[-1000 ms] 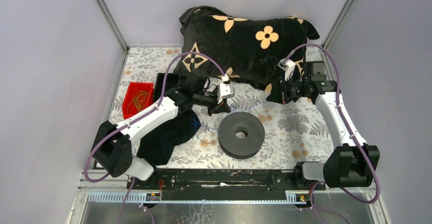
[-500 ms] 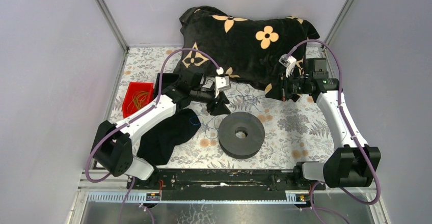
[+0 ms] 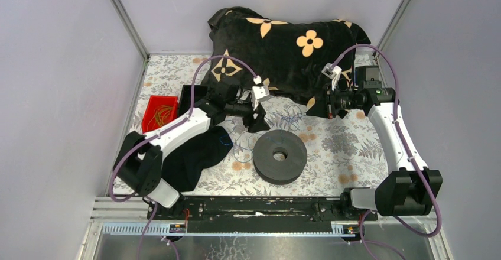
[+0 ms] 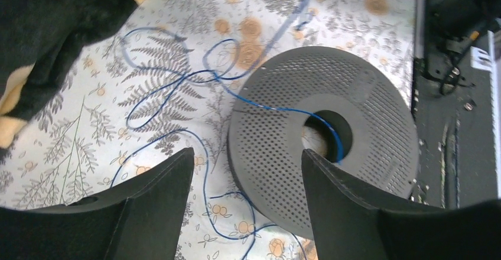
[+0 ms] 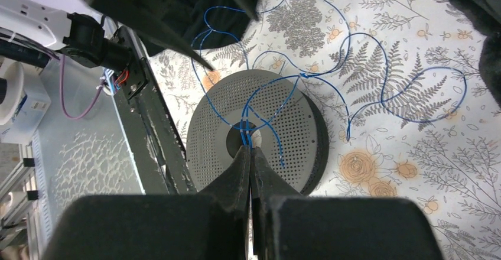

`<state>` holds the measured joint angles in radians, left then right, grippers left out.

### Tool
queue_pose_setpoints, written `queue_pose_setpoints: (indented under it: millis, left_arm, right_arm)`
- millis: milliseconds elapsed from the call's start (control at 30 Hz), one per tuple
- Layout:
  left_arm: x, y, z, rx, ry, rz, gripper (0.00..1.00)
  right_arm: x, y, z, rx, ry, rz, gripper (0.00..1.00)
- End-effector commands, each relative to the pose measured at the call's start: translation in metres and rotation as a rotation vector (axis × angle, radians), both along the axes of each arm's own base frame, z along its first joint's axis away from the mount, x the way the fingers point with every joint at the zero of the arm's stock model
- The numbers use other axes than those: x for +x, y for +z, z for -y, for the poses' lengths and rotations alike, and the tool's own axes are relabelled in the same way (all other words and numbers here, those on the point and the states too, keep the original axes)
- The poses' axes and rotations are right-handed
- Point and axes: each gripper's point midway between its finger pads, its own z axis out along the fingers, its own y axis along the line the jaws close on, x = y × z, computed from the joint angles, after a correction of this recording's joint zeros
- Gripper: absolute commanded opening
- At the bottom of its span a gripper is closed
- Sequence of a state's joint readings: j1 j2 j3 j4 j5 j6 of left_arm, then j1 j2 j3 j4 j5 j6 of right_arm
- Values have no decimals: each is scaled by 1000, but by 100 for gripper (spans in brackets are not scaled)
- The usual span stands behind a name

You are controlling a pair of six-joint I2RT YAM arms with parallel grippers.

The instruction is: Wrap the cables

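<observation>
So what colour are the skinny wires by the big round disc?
Blue. The cables show best in the right wrist view, looping across the grey disc.

Surface: floral-print table (image 3: pixel 348 148) | centre: black perforated spool (image 3: pixel 280 156), blue cables (image 4: pixel 171 94) looped beside and across it | back: black flowered cushion (image 3: pixel 283 47) | left: red bin (image 3: pixel 165 98), black cloth (image 3: pixel 195 159)

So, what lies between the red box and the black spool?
In the top view, a black cloth lies there, with the left arm above it and blue cables at its edge.
</observation>
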<state>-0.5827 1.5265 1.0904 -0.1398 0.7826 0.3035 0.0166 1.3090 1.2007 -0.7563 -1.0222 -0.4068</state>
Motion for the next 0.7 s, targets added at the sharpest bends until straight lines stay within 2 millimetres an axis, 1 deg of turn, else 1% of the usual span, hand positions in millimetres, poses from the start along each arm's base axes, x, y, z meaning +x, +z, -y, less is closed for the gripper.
queue_pose_setpoints:
  millis: [0,133,267,367,433,667]
  left_arm:
    - [41,6,14,-29,161,4,74]
    - [42,-6,30,-39,183,-67,76]
    - [34,-14,43,-65,167,-140,76]
    - [29,-18,50,-80,150,-146,76]
    - [31,-23,52,-88,164,-147,75]
    - [45,-39,60,-81,208,-160,66]
  right_arm:
    - [-5,24,-5,52,44,42,0]
    - [-1,31,-6,69,8,41,0]
    - [2,37,-7,81,-17,42,0]
    - [3,41,-7,88,-24,41,0]
    - [2,43,-8,95,-23,36,0]
    - [-4,49,-11,126,-1,13,0]
